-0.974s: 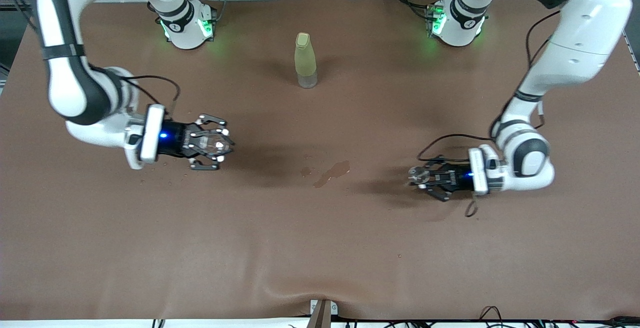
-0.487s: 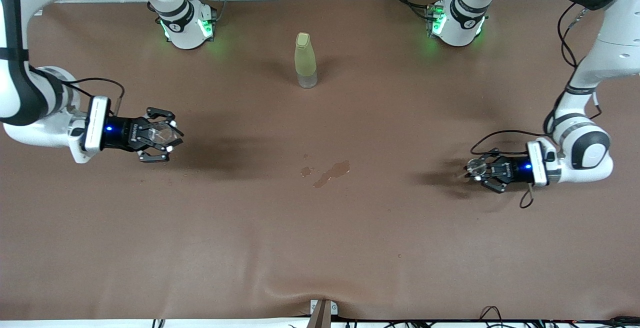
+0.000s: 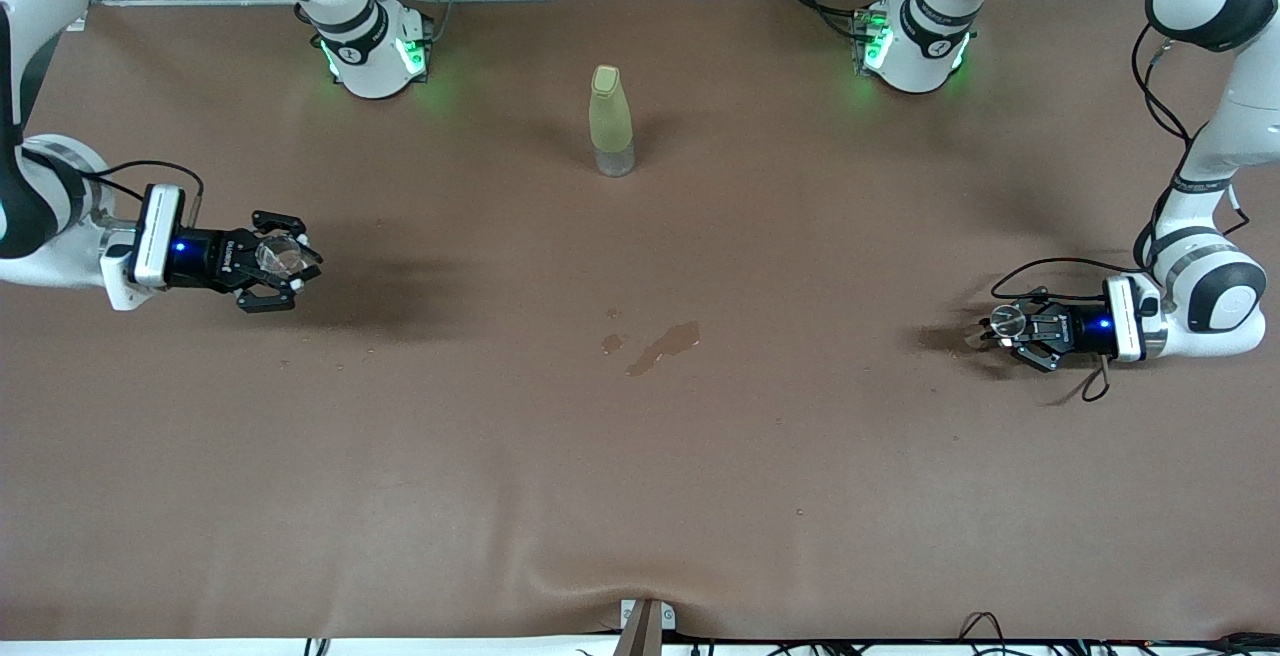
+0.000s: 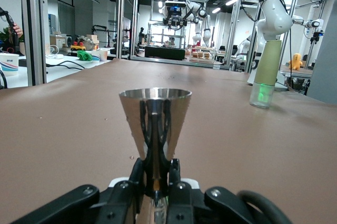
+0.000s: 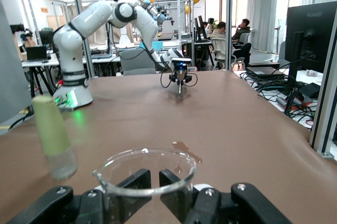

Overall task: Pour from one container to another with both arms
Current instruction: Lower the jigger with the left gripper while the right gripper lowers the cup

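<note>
Grippers are both held over the brown tabletop (image 3: pixel 640 496), well apart at their own ends: left gripper (image 3: pixel 1003 328) is clamping the stemmed cup (image 4: pixel 156 124) upright by its stem, right gripper (image 3: pixel 290 266) is squeezing the clear glass tumbler (image 5: pixel 145 174); yellow-green bottle (image 3: pixel 610 121) is standing between the bases.

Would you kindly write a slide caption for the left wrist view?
Left gripper shut on an upright metal stemmed cup, yellow-green bottle standing on the brown table.

stemmed cup (image 4: pixel 155 124): foot hidden between left gripper (image 4: pixel 156 182) fingers. glass tumbler (image 5: pixel 145 174): base hidden by right gripper (image 5: pixel 152 192). both grippers cut off by wrist views' edges. cup contents not visible.
</note>
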Controlling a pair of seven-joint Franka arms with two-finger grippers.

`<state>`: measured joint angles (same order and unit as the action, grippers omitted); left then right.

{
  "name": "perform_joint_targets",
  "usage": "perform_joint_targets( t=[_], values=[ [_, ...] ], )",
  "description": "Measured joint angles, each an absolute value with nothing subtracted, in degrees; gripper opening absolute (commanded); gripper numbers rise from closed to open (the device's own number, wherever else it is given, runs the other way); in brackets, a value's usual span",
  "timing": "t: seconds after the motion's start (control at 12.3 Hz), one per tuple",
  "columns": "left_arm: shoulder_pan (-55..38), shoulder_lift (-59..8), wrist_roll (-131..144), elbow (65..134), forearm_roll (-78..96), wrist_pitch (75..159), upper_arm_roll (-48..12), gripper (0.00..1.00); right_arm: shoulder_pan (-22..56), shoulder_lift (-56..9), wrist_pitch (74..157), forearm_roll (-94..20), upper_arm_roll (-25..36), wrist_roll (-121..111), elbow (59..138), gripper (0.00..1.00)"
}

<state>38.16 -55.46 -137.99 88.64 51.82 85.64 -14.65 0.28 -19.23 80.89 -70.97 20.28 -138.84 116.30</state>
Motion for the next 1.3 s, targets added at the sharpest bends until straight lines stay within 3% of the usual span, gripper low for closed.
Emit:
perform_joint_targets(
  t=[0.65,0.81,1.05,1.3],
  values=[
    [38.62,-57.24,-138.42,88.63,50.5,85.54,-14.01,0.0,-6.33,-30.18,78.7,-67.06,20.3,-156.47,115.58,0.0],
    [38.62,-58.17,-138.47,88.62,50.5,85.53,-14.01,0.09,-7.24,-33.54,78.34,-66.8,20.3,-157.52,113.87,0.0],
    [38.94,-58.79,-138.47,88.63,50.5,85.43,-13.97,0.09,-7.44,-38.18,77.78,-66.77,20.21,-158.57,111.14,0.0],
    [39.46,-58.79,-138.47,88.63,50.5,85.14,-13.94,0.29,-7.45,-41.31,77.73,-66.77,20.1,-159.46,109.77,0.0]
  ],
)
